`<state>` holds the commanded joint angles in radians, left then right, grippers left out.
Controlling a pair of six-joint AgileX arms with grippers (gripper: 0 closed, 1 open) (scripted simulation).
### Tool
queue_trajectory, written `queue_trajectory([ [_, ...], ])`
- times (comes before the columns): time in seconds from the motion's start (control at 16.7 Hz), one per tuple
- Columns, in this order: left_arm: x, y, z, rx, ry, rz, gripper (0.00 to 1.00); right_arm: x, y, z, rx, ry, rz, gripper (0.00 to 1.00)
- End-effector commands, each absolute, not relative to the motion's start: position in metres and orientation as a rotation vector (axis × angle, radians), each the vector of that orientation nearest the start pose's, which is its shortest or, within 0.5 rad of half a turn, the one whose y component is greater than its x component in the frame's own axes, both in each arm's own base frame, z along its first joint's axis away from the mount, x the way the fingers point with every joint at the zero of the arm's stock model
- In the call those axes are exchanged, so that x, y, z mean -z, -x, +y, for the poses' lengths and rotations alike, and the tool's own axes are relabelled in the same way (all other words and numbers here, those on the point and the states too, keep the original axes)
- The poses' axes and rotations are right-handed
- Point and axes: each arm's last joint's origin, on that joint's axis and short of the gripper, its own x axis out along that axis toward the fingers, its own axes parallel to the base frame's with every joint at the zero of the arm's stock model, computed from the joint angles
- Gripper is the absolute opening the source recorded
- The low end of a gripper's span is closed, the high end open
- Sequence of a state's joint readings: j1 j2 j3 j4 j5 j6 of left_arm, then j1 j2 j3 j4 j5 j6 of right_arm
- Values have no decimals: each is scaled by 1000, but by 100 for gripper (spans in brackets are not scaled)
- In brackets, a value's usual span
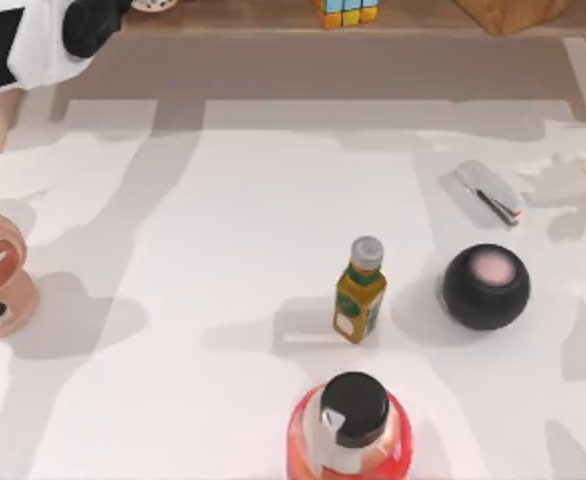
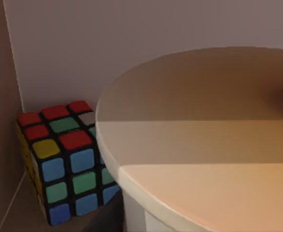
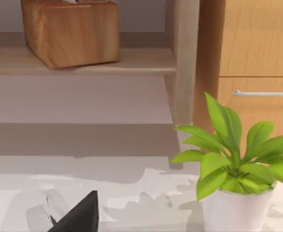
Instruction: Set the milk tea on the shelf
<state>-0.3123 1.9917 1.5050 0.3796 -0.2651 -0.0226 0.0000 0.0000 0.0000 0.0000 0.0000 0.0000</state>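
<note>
— Up at the shelf (image 1: 243, 15), left gripper (image 1: 98, 20): spread or pinching, cannot tell. Close under its wrist camera, the milk tea (image 2: 204, 125), beside the Rubik's cube (image 2: 64, 159).

— Lower upright, clear of the cube; release only once seated. Also on the shelf: wooden block (image 1: 508, 12). Right arm idle near the potted plant (image 3: 238, 169).

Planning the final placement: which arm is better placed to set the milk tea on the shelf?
Left. Its gripper is at the shelf, its wrist view showing the milk tea close beside the Rubik's cube there. The right arm's view faces a potted plant.
</note>
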Motion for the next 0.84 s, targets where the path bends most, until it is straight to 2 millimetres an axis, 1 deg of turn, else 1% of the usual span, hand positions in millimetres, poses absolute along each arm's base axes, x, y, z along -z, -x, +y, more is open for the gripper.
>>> queue_trajectory([
  [0.48,-268,-456,-133,24,5,107,98,-160,-106,-1,0,0,0,100],
  [0.54,-268,-456,-133,24,5,107,100,-160,-106,-1,0,0,0,100],
  [0.84,-268,-456,-133,24,5,107,100,-160,-106,-1,0,0,0,100],
])
